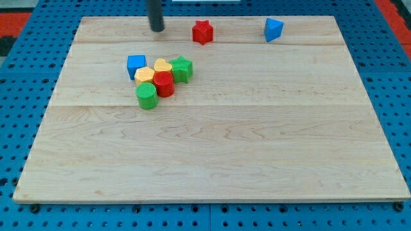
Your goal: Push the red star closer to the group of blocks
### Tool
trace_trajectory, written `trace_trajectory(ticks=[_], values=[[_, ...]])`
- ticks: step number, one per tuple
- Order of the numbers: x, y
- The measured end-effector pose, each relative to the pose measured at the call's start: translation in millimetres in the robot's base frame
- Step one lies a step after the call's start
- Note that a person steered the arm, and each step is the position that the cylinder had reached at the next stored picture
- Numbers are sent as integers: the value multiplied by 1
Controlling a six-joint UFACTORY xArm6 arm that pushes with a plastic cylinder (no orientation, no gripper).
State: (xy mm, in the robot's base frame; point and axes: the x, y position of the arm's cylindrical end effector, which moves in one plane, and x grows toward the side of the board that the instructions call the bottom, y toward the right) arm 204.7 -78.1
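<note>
The red star lies near the view's top, right of centre-left. My tip is on the board about 70 px to the star's left, not touching it. Below them a tight group of blocks sits: a blue cube, a yellow block, a yellow heart-like block, a green star, a red cylinder and a green cylinder. The red star stands well apart from the group, up and to the right of it.
A blue block lies alone near the top right. The wooden board rests on a blue pegboard surface; its top edge runs just above the tip and the red star.
</note>
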Motion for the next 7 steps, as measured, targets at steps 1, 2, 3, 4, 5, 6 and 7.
trace_trajectory(ticks=[1, 2, 3, 4, 5, 6, 7], values=[[-11, 68], [13, 112], [15, 83], [20, 50], [20, 21], [27, -4], [9, -3]])
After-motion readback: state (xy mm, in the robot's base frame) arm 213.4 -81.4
